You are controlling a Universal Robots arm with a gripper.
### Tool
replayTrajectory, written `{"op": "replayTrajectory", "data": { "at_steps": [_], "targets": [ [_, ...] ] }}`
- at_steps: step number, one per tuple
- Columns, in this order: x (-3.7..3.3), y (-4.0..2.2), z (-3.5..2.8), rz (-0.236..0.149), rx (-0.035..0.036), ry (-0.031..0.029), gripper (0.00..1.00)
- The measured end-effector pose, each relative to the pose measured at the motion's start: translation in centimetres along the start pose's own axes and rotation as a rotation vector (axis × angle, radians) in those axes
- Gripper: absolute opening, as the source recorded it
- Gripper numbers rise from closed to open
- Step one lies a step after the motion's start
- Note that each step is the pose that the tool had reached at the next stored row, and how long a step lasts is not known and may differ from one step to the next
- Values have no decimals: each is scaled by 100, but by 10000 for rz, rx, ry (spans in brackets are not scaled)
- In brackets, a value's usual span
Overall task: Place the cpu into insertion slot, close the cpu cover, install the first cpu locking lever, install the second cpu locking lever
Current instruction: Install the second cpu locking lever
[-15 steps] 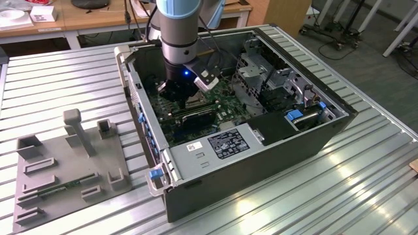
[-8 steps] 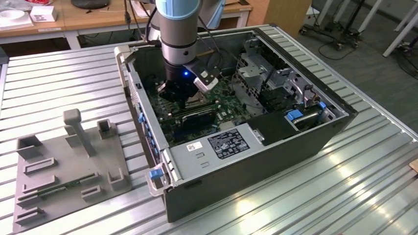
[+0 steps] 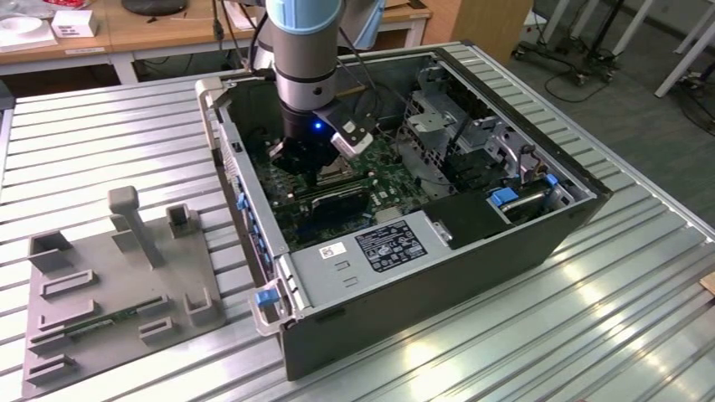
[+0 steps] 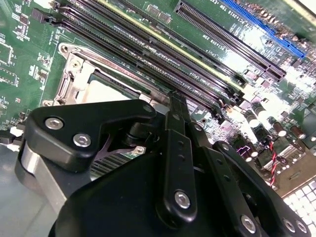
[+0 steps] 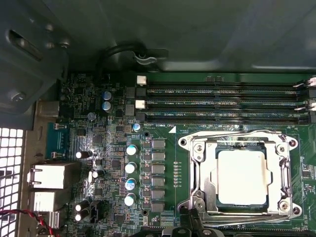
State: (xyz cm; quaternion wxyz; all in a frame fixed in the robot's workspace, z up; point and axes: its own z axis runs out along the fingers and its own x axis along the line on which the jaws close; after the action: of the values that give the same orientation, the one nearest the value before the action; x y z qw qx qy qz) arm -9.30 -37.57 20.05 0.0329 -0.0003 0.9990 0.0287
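Arm is down inside the open computer case (image 3: 447, 251), gripper (image 3: 304, 161) low over the motherboard (image 3: 386, 167), right at the CPU socket. Using the socket as reference:

- cpu (image 5: 242, 177) is seated in the socket, pale face up, flat
- cpu cover (image 5: 240, 143) is closed down over it, silvery frame all around the chip, chip visible through the open middle
- a thin locking lever (image 5: 232, 132) runs along the memory-slot side of the socket frame; can't tell if it's latched
- memory slots (image 5: 222, 104) run parallel, just beyond that socket edge
- row of capacitors (image 5: 131, 168) beside the socket, toward the rear I/O ports (image 5: 52, 175)
- second wrist view: gripper (image 4: 177, 98) fingers pressed together, tip right at the socket edge; socket frame (image 4: 74, 79) visible behind it. Nothing seen held between the fingers
- grey fixture tray (image 3: 112, 285) sits on the table, outside the case, well apart from the socket
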Motion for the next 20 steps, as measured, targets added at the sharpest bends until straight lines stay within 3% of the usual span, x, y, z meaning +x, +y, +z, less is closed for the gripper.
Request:
{"op": "replayTrajectory", "data": {
  "at_steps": [7,13,20],
  "targets": [
    [5,18,2,10,-81,-57,11],
    [34,23,3,16,-187,-166,11],
    [97,23,6,11,-197,-263,11]
  ]
}}
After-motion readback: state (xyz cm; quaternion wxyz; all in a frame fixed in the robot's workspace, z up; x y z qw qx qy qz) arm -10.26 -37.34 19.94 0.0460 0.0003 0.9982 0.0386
